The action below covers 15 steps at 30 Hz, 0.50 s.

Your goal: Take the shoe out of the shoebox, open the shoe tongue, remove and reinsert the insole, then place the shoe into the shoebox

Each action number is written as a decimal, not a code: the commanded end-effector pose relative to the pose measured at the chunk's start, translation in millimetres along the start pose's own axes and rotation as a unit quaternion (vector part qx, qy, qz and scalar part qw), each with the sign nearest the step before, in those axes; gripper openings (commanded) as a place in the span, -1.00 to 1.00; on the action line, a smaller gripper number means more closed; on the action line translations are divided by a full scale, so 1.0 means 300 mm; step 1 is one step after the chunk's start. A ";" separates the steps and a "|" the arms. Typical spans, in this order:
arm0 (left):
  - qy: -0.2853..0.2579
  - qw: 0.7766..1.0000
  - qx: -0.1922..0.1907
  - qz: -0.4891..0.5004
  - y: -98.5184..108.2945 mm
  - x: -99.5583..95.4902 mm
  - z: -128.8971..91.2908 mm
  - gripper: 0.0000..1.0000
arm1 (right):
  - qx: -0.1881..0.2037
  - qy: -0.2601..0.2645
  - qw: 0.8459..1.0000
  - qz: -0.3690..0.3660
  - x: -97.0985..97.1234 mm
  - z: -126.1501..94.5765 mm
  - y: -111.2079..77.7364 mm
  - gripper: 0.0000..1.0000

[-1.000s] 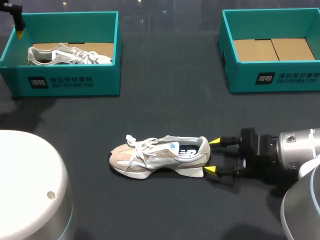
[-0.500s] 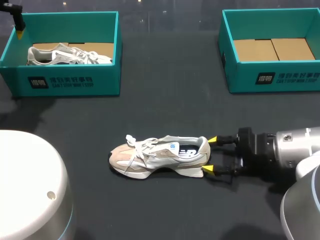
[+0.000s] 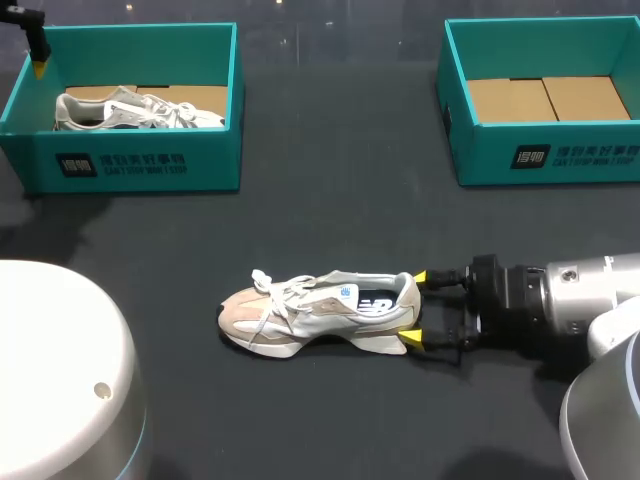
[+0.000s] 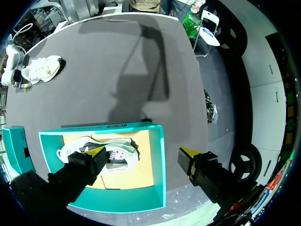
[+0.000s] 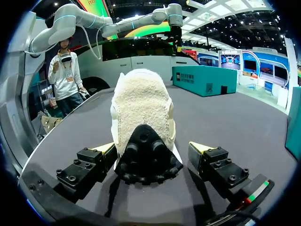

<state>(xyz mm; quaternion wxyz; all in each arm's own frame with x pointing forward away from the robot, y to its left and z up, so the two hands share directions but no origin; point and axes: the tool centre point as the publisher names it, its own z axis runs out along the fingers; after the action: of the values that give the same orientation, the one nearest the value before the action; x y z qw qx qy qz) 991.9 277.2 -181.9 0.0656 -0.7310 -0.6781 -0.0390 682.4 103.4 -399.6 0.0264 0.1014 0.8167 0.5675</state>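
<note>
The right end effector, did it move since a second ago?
Yes. The right end effector has slid closer to the shoe, which has not moved; its yellow tips now flank the heel.

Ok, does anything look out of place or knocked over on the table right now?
Nothing stands out. The shoe stands upright on the table, its heel between the right gripper's open fingers; another shoe lies in the left shoebox.
</note>
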 end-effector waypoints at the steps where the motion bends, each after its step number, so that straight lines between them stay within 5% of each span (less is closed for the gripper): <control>1: 0.001 1.000 -0.001 0.000 -0.005 0.001 -0.001 1.00 | -0.004 0.005 1.000 -0.002 -0.012 0.021 -0.004 1.00; 15: 0.001 1.000 -0.001 0.000 -0.005 0.001 -0.001 1.00 | -0.017 0.020 1.000 -0.014 -0.015 0.040 0.011 1.00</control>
<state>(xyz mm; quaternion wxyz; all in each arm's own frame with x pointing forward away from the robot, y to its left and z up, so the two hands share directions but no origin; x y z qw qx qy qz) 991.9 277.2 -181.9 0.0656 -0.7310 -0.6781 -0.0391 685.3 110.6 -400.3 0.0210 0.0795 0.8075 0.5841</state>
